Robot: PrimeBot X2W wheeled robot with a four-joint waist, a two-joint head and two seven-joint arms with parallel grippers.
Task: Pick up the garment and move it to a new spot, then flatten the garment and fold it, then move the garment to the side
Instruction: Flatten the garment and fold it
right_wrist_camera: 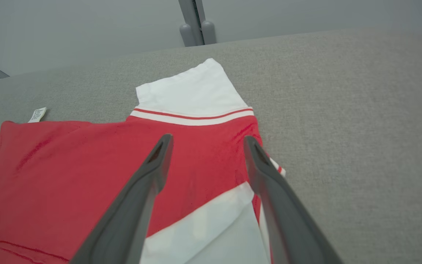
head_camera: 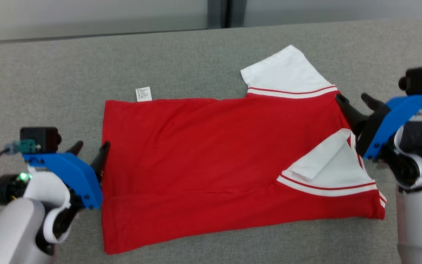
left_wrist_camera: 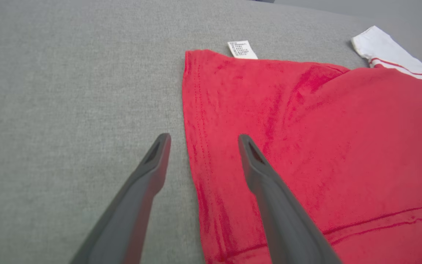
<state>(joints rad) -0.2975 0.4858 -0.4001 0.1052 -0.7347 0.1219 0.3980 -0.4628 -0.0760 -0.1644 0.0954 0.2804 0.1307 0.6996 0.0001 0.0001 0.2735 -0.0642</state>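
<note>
Grey table (head_camera: 50, 73) holds the garment (head_camera: 214, 154); left claw (head_camera: 92, 145) and right claw (head_camera: 352, 97) flank it, both spread wide.

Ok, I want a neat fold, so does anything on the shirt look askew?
Yes. One white sleeve sticks out past the shirt's far edge while the other sleeve is folded in over the red, so the shape is lopsided. A small white label also pokes out at the far edge.

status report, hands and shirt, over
Left hand open, empty, at hem edge. Right hand open, empty, at sleeve end. Red knit shirt with white sleeves lies part-folded on grey fabric tabletop. Nothing blocking.
</note>
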